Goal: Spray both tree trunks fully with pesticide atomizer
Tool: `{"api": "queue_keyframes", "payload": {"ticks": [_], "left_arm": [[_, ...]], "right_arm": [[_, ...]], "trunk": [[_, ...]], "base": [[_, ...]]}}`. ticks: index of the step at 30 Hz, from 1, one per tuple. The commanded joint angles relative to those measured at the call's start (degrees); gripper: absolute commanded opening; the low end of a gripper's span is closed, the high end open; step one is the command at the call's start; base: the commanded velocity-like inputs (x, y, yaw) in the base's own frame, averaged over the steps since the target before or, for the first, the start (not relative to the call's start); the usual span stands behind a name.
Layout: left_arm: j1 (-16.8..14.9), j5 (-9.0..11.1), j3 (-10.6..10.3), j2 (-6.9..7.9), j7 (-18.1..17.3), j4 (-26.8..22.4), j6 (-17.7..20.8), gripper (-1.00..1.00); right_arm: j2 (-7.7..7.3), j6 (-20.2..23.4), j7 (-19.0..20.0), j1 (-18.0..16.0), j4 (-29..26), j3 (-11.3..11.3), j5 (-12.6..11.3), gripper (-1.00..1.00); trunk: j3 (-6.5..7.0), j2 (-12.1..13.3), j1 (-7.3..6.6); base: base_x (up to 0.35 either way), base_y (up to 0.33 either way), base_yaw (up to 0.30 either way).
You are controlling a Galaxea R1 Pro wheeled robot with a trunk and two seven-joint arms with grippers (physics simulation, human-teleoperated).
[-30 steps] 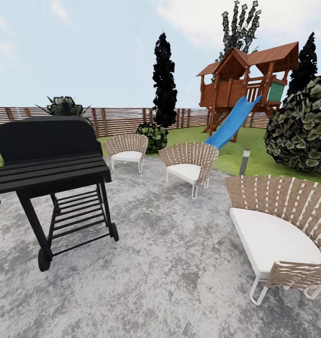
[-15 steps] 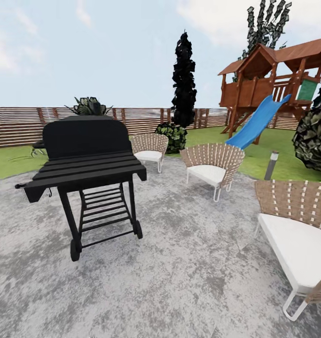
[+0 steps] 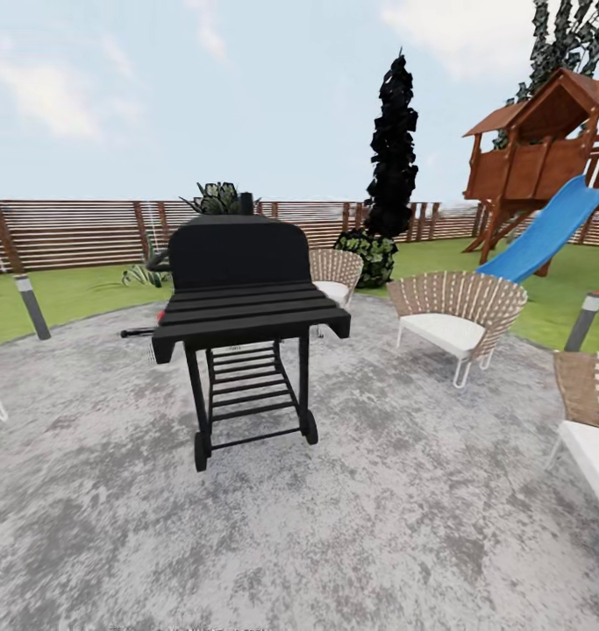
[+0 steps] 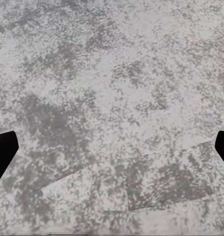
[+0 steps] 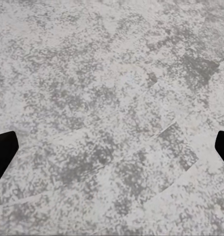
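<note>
The pesticide atomizer is partly in view behind the grill's left side; both trees' trunks are out of view. I stand on a grey speckled stone patio (image 3: 378, 508). Beyond it lies the garden's green lawn (image 3: 71, 294), ringed by a brown slatted fence (image 3: 80, 232). In the left wrist view my left gripper (image 4: 112, 152) is open, with black fingertips (image 4: 2, 150) at the picture's edges and only patio stone between them. In the right wrist view my right gripper (image 5: 112, 150) is open too, over bare stone, holding nothing.
A black barbecue grill (image 3: 246, 315) stands straight ahead. Woven chairs (image 3: 457, 320) (image 3: 334, 272) (image 3: 588, 421) sit to the right. Short lamp posts (image 3: 32, 307) (image 3: 584, 320) edge the patio. A black cypress (image 3: 393, 149), a bush (image 3: 369, 254) and a wooden playhouse with blue slide (image 3: 553, 223) stand beyond.
The head camera has swung left: the grill now sits mid-picture, and the chairs and playhouse have slid right. A lamp post has come into view at the left. Nothing itself moved.
</note>
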Motion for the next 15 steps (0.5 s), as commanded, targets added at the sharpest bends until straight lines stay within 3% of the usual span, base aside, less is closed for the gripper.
{"api": "queue_keyframes", "payload": {"ticks": [1,15], "left_arm": [[0.00,0.02,0.00,0.01,0.01,0.00,0.00,1.00],[0.00,0.05,0.00,0.16,0.25,0.00,0.00,1.00]], "right_arm": [[0.00,0.00,0.00,0.00,0.00,0.00,0.00,1.00],[0.00,0.00,-0.01,0.00,-0.01,-0.09,0.00,1.00]], "trunk": [[0.00,0.00,0.00],[0.00,0.00,0.00]], "base": [[0.000,0.304,0.278],[0.000,0.306,0.278]]}}
